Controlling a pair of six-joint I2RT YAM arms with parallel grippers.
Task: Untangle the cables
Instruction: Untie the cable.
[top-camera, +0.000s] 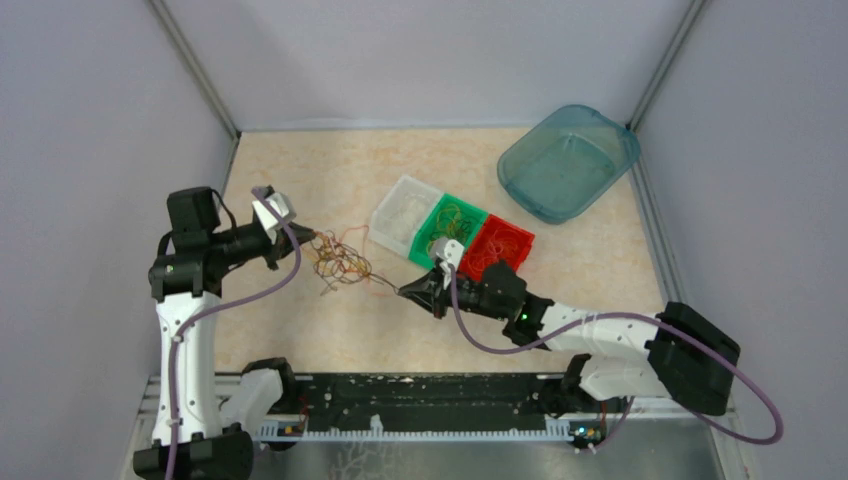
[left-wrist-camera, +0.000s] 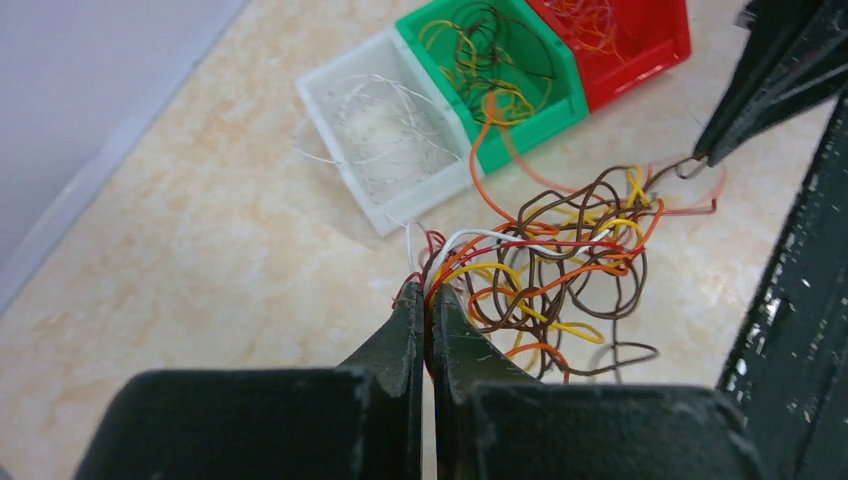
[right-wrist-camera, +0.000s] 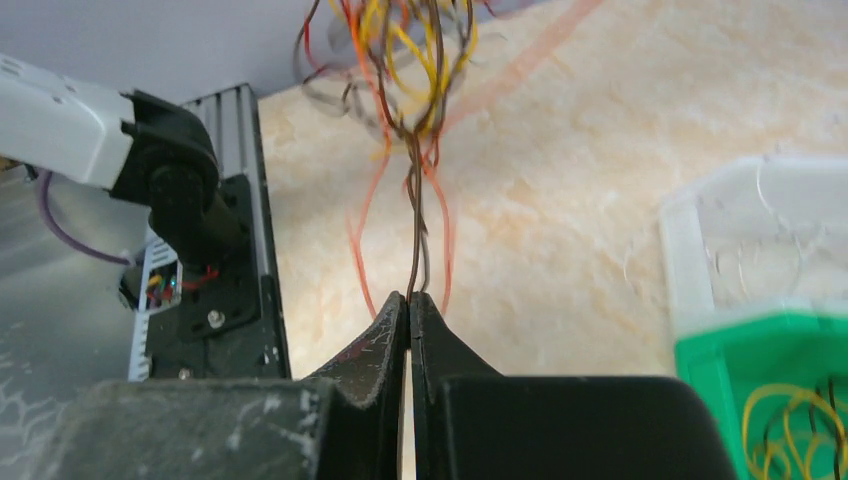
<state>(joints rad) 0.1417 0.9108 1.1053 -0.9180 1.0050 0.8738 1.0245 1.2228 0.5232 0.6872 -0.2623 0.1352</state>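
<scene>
I find the top camera high behind the arm bases, looking down across the whole table (top-camera: 290, 170). The wrist cameras sit close behind the left gripper (left-wrist-camera: 428, 295) and right gripper (right-wrist-camera: 410, 298), facing each other across the cables (left-wrist-camera: 560, 260). All three views share that tangle.

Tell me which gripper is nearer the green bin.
Right. The right gripper is close to the green bin, by its near corner; the left gripper is farther left, across the cables.
</scene>
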